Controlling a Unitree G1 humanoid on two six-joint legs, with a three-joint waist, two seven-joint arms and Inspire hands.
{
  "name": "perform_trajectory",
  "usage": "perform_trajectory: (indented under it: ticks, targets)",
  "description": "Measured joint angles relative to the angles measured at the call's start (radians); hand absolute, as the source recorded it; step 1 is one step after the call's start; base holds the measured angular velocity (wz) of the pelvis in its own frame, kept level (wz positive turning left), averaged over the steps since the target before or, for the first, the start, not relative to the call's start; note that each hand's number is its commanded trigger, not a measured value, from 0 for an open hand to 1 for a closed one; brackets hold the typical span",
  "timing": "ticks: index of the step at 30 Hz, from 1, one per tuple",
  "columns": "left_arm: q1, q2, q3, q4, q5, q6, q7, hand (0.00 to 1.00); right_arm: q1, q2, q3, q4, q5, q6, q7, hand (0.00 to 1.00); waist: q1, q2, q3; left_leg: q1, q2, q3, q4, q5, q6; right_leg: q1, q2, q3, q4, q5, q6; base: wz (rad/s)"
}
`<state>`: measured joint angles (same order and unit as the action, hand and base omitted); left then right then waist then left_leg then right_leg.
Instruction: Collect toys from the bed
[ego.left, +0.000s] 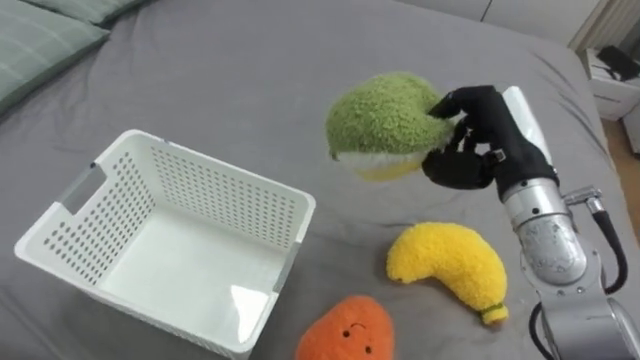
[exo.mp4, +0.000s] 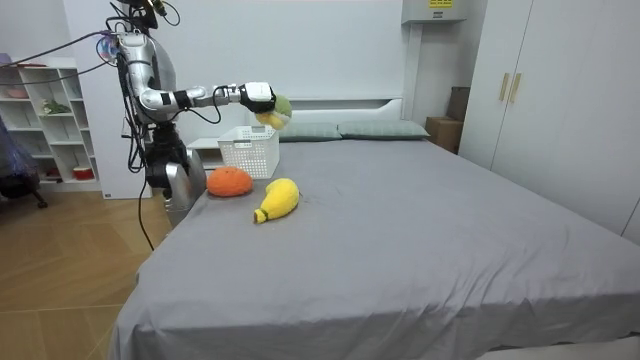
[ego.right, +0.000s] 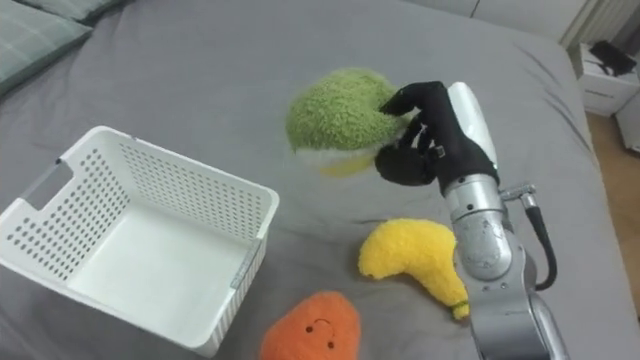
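- Left eye view: right hand (ego.left: 480, 140) is clenched on the side of the green plush toy (ego.left: 385, 120), holding it in the air over the grey bed (ego.left: 250, 70), right of the white basket (ego.left: 215, 165).
- The basket is empty. The yellow banana plush (ego.left: 450, 265) and orange plush (ego.left: 345, 330) lie on the bed beside it.
- The plush is probably light, soft, squashy and fuzzy, not slippery or fragile. Grab across the bulk.
- Count: three plush toys (one green, one yellow, one orange) and one basket.
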<state>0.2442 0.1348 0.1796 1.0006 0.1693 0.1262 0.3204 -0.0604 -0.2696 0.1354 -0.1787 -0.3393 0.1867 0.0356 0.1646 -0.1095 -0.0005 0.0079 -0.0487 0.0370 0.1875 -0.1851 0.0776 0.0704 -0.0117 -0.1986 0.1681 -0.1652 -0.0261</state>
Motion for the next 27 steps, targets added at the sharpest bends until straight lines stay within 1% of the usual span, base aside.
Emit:
perform_trajectory:
  ticks: [2, 5, 7, 9, 12, 14, 15, 18, 20, 24, 27]
  targets:
    - [-0.004, 0.000, -0.016, 0.000, 0.000, 0.000, 0.000, 0.00, 0.000, 0.011, 0.019, 0.000, 0.000, 0.000, 0.015, 1.00, 0.009, -0.003, -0.0018, 0.000, -0.001, -0.006, 0.000, 0.002, 0.000, 0.002, -0.001, -0.005, 0.000, 0.000, 0.000, 0.08]
    - [-0.009, 0.000, -0.041, 0.000, 0.000, 0.001, -0.002, 0.00, -0.001, 0.023, 0.073, 0.000, 0.001, 0.001, 0.026, 1.00, 0.013, -0.005, -0.0022, -0.001, -0.002, -0.009, 0.000, 0.003, 0.000, 0.004, -0.002, -0.012, 0.000, 0.000, 0.000, 0.06]
    - [-0.022, -0.003, -0.046, 0.001, 0.000, 0.002, -0.007, 0.00, -0.001, 0.039, 0.105, 0.000, 0.001, 0.001, 0.047, 1.00, 0.013, -0.010, 0.0008, 0.000, -0.003, -0.014, 0.000, 0.005, 0.000, 0.007, -0.003, -0.020, 0.000, 0.000, 0.000, 0.08]
    - [-0.035, -0.004, -0.047, 0.001, 0.000, 0.002, -0.009, 0.00, -0.001, 0.040, 0.121, 0.000, 0.001, 0.001, 0.062, 1.00, 0.019, -0.012, 0.0031, 0.000, -0.004, -0.018, 0.000, 0.005, 0.001, 0.008, -0.004, -0.024, 0.000, 0.000, 0.001, 0.08]
    - [-0.052, -0.003, -0.068, -0.002, 0.000, 0.001, -0.011, 0.00, -0.001, 0.041, 0.129, 0.000, -0.002, 0.001, 0.078, 1.00, 0.032, -0.008, 0.0062, -0.004, -0.009, -0.032, 0.001, 0.005, 0.002, 0.009, -0.006, -0.027, -0.001, 0.002, 0.002, 0.08]
    - [-0.063, 0.000, -0.073, -0.003, 0.000, -0.001, -0.016, 0.00, -0.001, 0.041, 0.151, 0.000, -0.007, 0.002, 0.084, 1.00, 0.037, -0.007, 0.0074, -0.006, -0.011, -0.042, 0.002, 0.006, 0.002, 0.008, -0.007, -0.033, -0.001, 0.002, 0.003, 0.09]
    - [-0.066, 0.004, -0.086, -0.003, 0.000, -0.002, -0.018, 0.00, -0.001, 0.046, 0.172, 0.000, -0.019, 0.002, 0.094, 1.00, 0.043, -0.006, 0.0082, -0.007, -0.011, -0.043, 0.002, 0.006, 0.002, 0.007, -0.007, -0.031, -0.001, 0.002, 0.003, 0.00]
    - [-0.078, 0.006, -0.110, -0.003, 0.002, -0.002, -0.018, 0.00, -0.001, 0.070, 0.228, 0.000, -0.051, 0.007, 0.123, 1.00, 0.062, -0.004, 0.0089, -0.019, -0.012, -0.043, 0.002, 0.008, 0.002, -0.005, -0.007, -0.031, -0.001, 0.002, 0.003, 0.00]
    - [-0.079, 0.006, -0.109, -0.003, 0.002, -0.002, -0.018, 0.00, -0.001, 0.082, 0.260, 0.000, -0.073, 0.014, 0.142, 1.00, 0.071, -0.001, 0.0110, -0.020, -0.012, -0.045, 0.002, 0.008, 0.002, -0.005, -0.007, -0.031, -0.001, 0.002, 0.003, 0.02]
    - [-0.087, 0.007, -0.109, 0.004, 0.001, -0.001, -0.021, 0.00, -0.002, 0.082, 0.304, 0.000, -0.071, 0.018, 0.179, 1.00, 0.091, 0.000, 0.0114, -0.029, -0.016, -0.055, 0.003, 0.010, 0.005, -0.006, -0.007, -0.049, -0.004, 0.003, 0.004, 0.10]
    - [-0.090, 0.008, -0.109, 0.013, 0.001, -0.001, -0.021, 0.00, -0.015, 0.084, 0.326, 0.000, -0.072, 0.027, 0.205, 1.00, 0.095, -0.001, 0.0109, -0.035, -0.017, -0.056, 0.003, 0.012, 0.007, -0.014, -0.007, -0.053, -0.001, 0.003, 0.005, 0.03]
